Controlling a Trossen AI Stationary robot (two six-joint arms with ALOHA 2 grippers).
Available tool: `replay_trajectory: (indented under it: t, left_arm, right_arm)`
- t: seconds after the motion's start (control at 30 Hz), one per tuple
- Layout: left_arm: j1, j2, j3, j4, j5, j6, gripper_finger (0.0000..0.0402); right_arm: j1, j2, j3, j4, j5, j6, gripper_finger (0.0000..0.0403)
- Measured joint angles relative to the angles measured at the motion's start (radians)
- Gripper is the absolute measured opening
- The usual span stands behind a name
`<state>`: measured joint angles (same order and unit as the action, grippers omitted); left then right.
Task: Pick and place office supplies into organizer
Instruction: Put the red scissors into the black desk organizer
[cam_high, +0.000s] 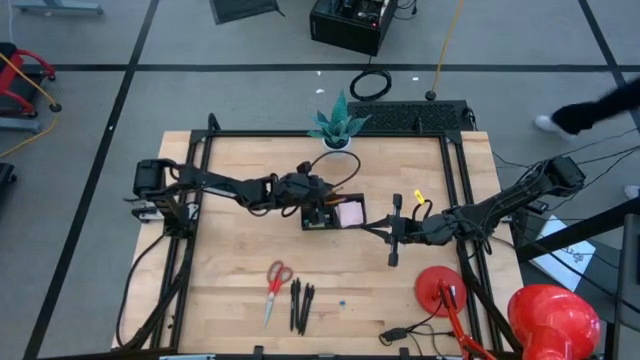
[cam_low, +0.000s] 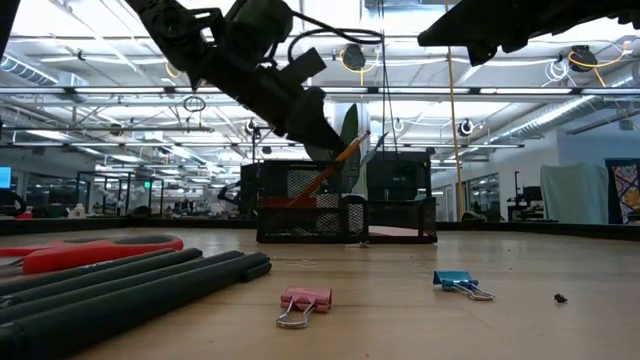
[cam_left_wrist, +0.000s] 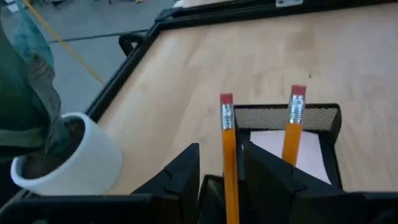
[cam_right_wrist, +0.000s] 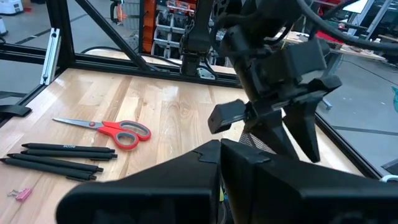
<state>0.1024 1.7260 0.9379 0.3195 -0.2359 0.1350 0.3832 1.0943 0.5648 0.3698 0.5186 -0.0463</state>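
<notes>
Right between the two dark fingers of the left gripper (cam_left_wrist: 221, 177), a thin orange wooden pencil (cam_left_wrist: 227, 155) with a pink eraser is leaning at a slant; the fingers are sitting partly apart, and whether they are pressing it or letting it go cannot be told. Just past the fingertips, the small black mesh organizer tray (cam_left_wrist: 287, 116) is holding a second orange pencil (cam_left_wrist: 292, 127) and a pale pink sticky-note pad (cam_left_wrist: 292, 152). Off to one side of the gripper, a white plant pot (cam_left_wrist: 68, 158) is sitting on the table. Well apart from it, the red-handled scissors (cam_high: 276, 277) and four black pens (cam_high: 301, 304) are lying flat. The pencil is probably handling as light, stiff and slightly slick, best pinched mid-shaft. Beyond the tray, the right gripper (cam_high: 393, 240) is hovering, closed and empty.
</notes>
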Motion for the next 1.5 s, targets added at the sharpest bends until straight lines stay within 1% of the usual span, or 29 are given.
replay_trajectory:
  t: [0.13, 0.27, 0.37, 0.4, 0.47, 0.57, 0.63, 0.7, 0.77, 0.8, 0.87, 0.97, 1.03, 1.1, 1.17, 1.27, 1.3, 1.37, 1.43, 1.5]
  left_arm:
    - [-0.002, -0.046, 0.0, -0.007, 0.0, 0.01, 0.0127]
    - [-0.021, -0.108, 0.0, -0.066, 0.0, 0.011, 0.0127]
    - [-0.053, -0.164, -0.001, -0.158, 0.009, -0.008, 0.0127]
    - [-0.067, -0.181, 0.001, -0.181, 0.027, -0.016, 0.0127]
    - [-0.098, -0.226, -0.001, -0.284, 0.068, -0.033, 0.0127]
    - [-0.16, -0.261, 0.002, -0.358, 0.136, -0.084, 0.0127]
    - [-0.206, -0.287, -0.002, -0.428, 0.142, -0.142, 0.0127]
    - [-0.248, -0.294, 0.002, -0.444, 0.142, -0.19, 0.0127]
    - [-0.295, -0.306, -0.001, -0.517, 0.136, -0.199, 0.0127]
    - [-0.319, -0.307, -0.001, -0.527, 0.132, -0.196, 0.0127]
    - [-0.37, -0.306, 0.001, -0.565, 0.098, -0.187, 0.0127]
    - [-0.442, -0.305, 0.0, -0.63, -0.006, -0.198, 0.0126]
    - [-0.485, -0.306, 0.0, -0.657, -0.078, -0.231, 0.0118]
    - [-0.517, -0.306, 0.0, -0.672, -0.123, -0.281, 0.0099]
    - [-0.552, -0.306, 0.0, -0.7, -0.166, -0.304, 0.0067]
    - [-0.588, -0.306, -0.025, -0.684, -0.201, -0.324, 0.0015]
    - [-0.595, -0.306, -0.04, -0.672, -0.201, -0.341, 0.0009]
    - [-0.608, -0.306, -0.085, -0.605, -0.203, -0.388, 0.0011]
    - [-0.629, -0.307, -0.152, -0.499, -0.207, -0.442, 0.0013]
    - [-0.658, -0.306, -0.236, -0.356, -0.21, -0.49, 0.0006]
  right_arm:
    - [0.0, 0.0, 0.0, -0.004, 0.0, 0.0, 0.0004]
    - [0.0, 0.0, 0.0, -0.006, 0.0, 0.0, 0.0004]
    - [0.0, 0.0, 0.0, -0.007, 0.0, 0.0, 0.0004]
    - [0.0, 0.0, 0.0, -0.008, 0.0, 0.0, 0.0004]
    - [0.0, 0.0, 0.0, -0.008, 0.0, 0.0, 0.0004]
    - [0.0, 0.0, 0.0, -0.008, 0.0, 0.0, 0.0004]
    - [0.0, 0.0, 0.0, -0.003, 0.0, 0.001, 0.0004]
    - [0.0, 0.0, 0.0, -0.007, 0.0, 0.004, 0.0004]
    - [0.0, 0.0, 0.0, 0.0, 0.0, 0.004, 0.0004]
    - [0.0, 0.0, 0.0, 0.0, 0.0, 0.004, 0.0004]
    - [0.0, 0.0, 0.0, 0.0, 0.0, 0.002, 0.0004]
    - [0.0, 0.0, 0.0, 0.001, 0.0, 0.001, 0.0004]
    - [0.0, 0.0, 0.0, 0.008, 0.0, 0.004, 0.0004]
    - [0.0, 0.0, 0.0, 0.008, 0.0, 0.007, 0.0004]
    - [0.0, 0.0, 0.0, 0.008, 0.0, 0.007, 0.0004]
    - [0.0, 0.0, 0.0, 0.008, 0.0, 0.008, 0.0004]
    - [0.0, 0.0, 0.0, 0.008, 0.0, 0.008, 0.0004]
    - [0.0, 0.0, 0.0, 0.008, 0.0, 0.008, 0.0004]
    - [0.0, 0.0, 0.0, 0.006, 0.0, 0.008, 0.0004]
    - [0.0, 0.0, 0.0, 0.004, 0.0, 0.008, 0.0004]
